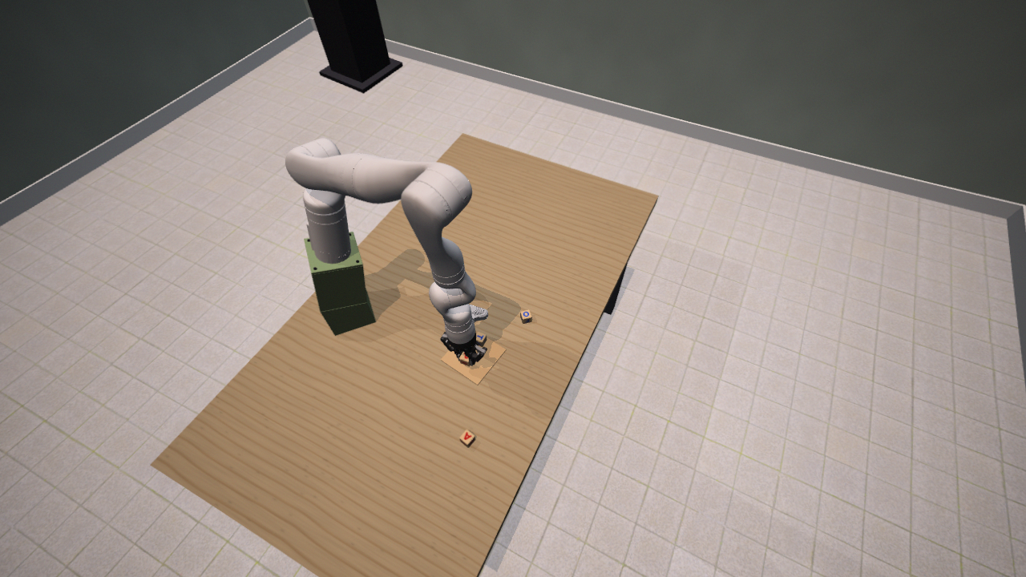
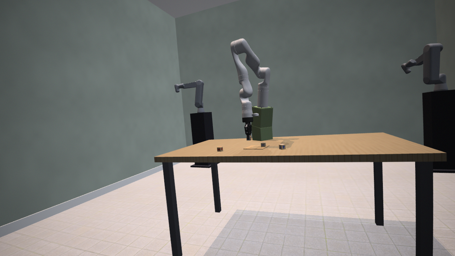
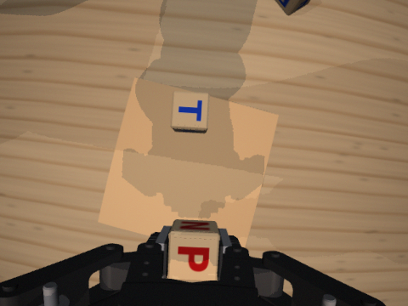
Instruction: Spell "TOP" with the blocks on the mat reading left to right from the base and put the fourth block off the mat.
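Observation:
My gripper (image 1: 464, 353) (image 2: 248, 138) (image 3: 194, 240) is shut on the P block (image 3: 194, 264), whose red P faces up and whose side shows a red N. It hangs above the mat (image 1: 477, 377) (image 2: 251, 148) (image 3: 116, 204), by the lower mat edge in the wrist view. The T block (image 1: 481, 338) (image 2: 263, 144) (image 3: 189, 111) lies flat, blue T up, at the opposite mat edge; whether it is fully on is hard to tell. Both letters' tops point right in the wrist view. The O block (image 1: 526, 316) (image 2: 282, 146) (image 3: 291, 5) lies off the mat.
The A block (image 1: 466, 437) (image 2: 219, 149) lies on the table (image 1: 322, 430) (image 2: 333, 144), off the mat on the side away from the O block. The green robot pedestal (image 1: 344, 294) (image 2: 262, 124) stands at the table's rear edge. The arm's shadow falls across the mat.

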`<state>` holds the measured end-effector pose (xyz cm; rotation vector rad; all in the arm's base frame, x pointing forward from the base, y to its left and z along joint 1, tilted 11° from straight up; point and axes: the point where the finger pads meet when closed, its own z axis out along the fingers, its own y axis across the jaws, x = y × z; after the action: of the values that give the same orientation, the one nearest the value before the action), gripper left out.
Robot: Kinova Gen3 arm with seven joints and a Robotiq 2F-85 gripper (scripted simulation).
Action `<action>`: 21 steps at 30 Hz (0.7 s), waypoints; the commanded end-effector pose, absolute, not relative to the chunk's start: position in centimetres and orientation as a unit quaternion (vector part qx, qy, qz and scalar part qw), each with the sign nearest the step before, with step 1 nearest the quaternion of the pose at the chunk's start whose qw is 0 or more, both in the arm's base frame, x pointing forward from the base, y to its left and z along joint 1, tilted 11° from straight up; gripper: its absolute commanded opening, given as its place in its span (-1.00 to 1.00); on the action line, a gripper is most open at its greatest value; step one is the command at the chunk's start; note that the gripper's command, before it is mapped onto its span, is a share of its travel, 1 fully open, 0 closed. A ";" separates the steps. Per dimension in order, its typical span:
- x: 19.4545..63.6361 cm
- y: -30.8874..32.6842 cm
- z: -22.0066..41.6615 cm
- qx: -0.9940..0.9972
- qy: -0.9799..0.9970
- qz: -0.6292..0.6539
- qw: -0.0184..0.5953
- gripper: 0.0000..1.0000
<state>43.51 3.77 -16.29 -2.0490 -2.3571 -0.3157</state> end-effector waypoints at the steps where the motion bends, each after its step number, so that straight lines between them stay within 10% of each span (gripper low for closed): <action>1: 42.9 4.0 -18.4 -0.655 -0.750 -0.096 0.010 -0.47; 21: 43.2 4.4 -20.9 -0.655 -0.750 -0.096 0.010 -0.47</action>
<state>43.22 4.45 -20.91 -2.0438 -2.3406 -0.2987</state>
